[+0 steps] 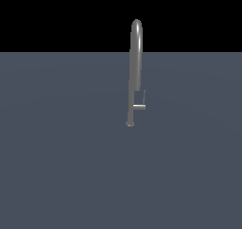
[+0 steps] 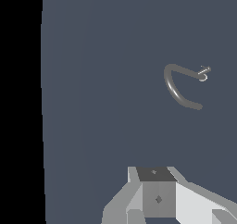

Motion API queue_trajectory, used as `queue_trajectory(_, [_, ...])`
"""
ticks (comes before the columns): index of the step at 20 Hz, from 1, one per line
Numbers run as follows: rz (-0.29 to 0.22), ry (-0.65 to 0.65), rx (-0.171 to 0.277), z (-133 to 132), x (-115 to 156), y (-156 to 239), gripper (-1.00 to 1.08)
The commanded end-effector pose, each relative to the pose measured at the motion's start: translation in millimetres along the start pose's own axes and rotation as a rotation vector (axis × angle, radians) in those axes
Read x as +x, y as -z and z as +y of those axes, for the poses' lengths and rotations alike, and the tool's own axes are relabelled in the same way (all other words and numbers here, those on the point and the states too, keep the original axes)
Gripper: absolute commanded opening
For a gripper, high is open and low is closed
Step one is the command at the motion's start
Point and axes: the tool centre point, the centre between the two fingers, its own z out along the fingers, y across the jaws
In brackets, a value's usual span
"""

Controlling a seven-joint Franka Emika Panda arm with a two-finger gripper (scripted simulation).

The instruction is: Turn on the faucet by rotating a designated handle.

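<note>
**Ana:** Dark grey surface (image 1: 56, 166) fills most of the scene, with black behind it. Where is the thing we must turn?

**Ben:** On the faucet (image 1: 135, 67), which stands alone on the surface. The handle (image 1: 140, 104) comes out low on the faucet, just above its round foot, on the exterior view's right of the tube. It is a short flat stub with a thin rod standing up at its end.

**Ana:** And the arm?

**Ben:** It does not appear in the exterior view. In the wrist view the faucet (image 2: 178, 86) is seen from above and well apart from the camera, with the handle (image 2: 203, 72) at the far end of its arch. So I judge the approach is the step in hand.

**Ana:** How to do it well?

**Ben:** I would come down beside the faucet, on the side where the rod stands, and stay clear of the arch. Then push the rod sideways around the tube axis. It is thin, so contact could slip easily.

**Ana:** The fingers?

**Ben:** The fingers of the gripper (image 2: 157, 197) show at the edge of the wrist view. Their tips are close together. I see nothing held or touched.
</note>
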Motion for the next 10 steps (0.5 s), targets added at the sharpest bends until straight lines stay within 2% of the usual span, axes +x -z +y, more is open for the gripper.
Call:
queue_trajectory(1, [-0.025, -0.055, 0.062, 9, 17, 4, -1.0])
queue_trajectory(10, [-0.158, -0.287, 0.244, 54, 86, -11, -1.0])
